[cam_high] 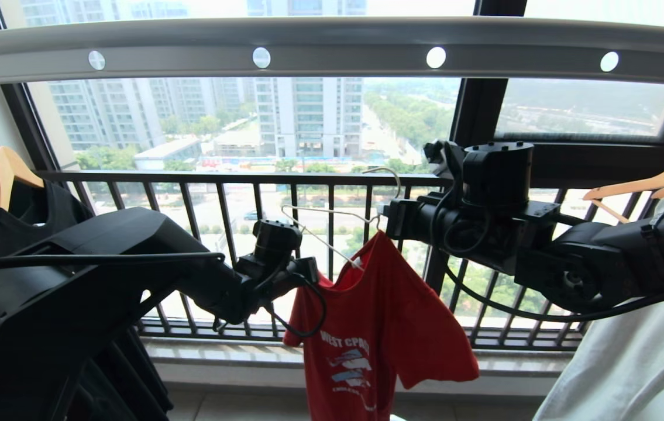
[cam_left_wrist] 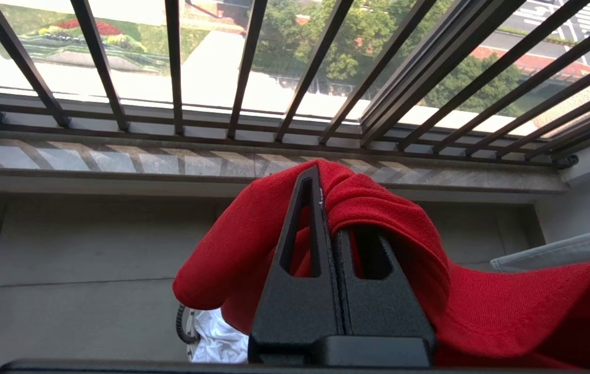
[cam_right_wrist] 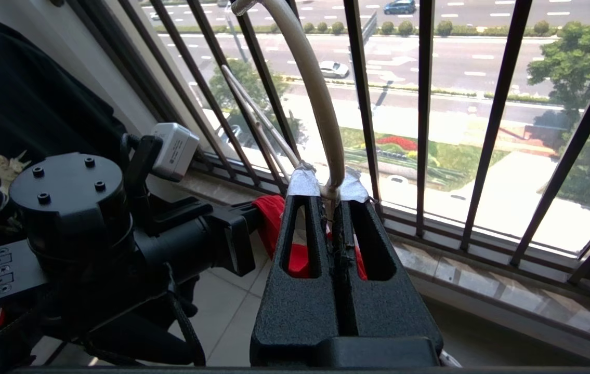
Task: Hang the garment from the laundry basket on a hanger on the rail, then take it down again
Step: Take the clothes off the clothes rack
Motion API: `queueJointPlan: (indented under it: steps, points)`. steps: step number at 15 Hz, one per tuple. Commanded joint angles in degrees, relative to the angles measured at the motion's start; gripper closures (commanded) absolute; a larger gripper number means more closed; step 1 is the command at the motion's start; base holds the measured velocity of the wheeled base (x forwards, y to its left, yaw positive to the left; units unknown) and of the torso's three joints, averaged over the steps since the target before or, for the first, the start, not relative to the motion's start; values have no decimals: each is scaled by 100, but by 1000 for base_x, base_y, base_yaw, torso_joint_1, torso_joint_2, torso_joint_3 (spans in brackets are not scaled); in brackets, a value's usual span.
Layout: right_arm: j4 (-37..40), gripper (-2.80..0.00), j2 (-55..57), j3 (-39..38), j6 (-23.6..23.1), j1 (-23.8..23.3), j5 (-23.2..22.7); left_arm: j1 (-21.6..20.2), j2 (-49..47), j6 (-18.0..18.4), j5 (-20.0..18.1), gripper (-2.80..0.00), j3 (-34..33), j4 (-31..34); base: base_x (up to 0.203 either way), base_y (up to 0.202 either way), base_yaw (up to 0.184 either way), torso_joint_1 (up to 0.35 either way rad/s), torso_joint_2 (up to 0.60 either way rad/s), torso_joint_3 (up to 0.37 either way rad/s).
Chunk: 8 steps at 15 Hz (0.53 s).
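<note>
The hanger (cam_high: 332, 225) hangs in mid-air well below the rail (cam_high: 332, 49), its hook (cam_high: 387, 175) curving up free of anything, so whichever way the job is running, the gap that matters is the vertical one between that hook and the bar overhead. The right gripper (cam_high: 384, 221) is the nearer hand to it: its fingers are pressed together on the twisted neck just under the hook, seen plainly in the right wrist view, where the pale wire rises straight out from between the taped tips. The hanger's long axis runs roughly along the rail, slanting down toward the robot's right, with one bare wire shoulder showing above the cloth. The left gripper (cam_left_wrist: 326, 208) sits lower and to the left, clamped shut on a bunched fold of the garment (cam_high: 375, 327) at its collar or shoulder edge (which of the two I cannot tell). The garment is a bright red T-shirt with small white print on the chest, drooping from the hanger's neck on one side and from the left grip on the other, one sleeve flaring out toward the right, the body hanging loose before the barred window railing (cam_high: 250, 178). Its neck opening looks only partly threaded on the wire, in my judgement. The laundry basket is not clearly in view. Wooden hangers (cam_high: 7, 169) with other shirts flank the work on both sides
</note>
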<state>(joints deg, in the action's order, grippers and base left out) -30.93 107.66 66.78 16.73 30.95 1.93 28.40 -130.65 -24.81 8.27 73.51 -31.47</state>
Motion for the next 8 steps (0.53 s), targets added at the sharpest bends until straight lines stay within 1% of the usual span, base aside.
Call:
queueJointPlan:
  steps: [1, 5, 8]
  points:
    - [-19, 0, 10, 2, 76, 7, -8, 119, 19, -21, 87, 0, -78, -34, 0, 0, 0, 0, 0, 0]
    - [-19, 0, 27, 2, 76, 7, -7, 355, 434, -47, 45, 0, -395, -35, 0, 0, 0, 0, 0, 0]
    - [-19, 0, 19, 2, 86, 7, -8, 601, 456, -33, 45, 0, -545, -35, 0, 0, 0, 0, 0, 0]
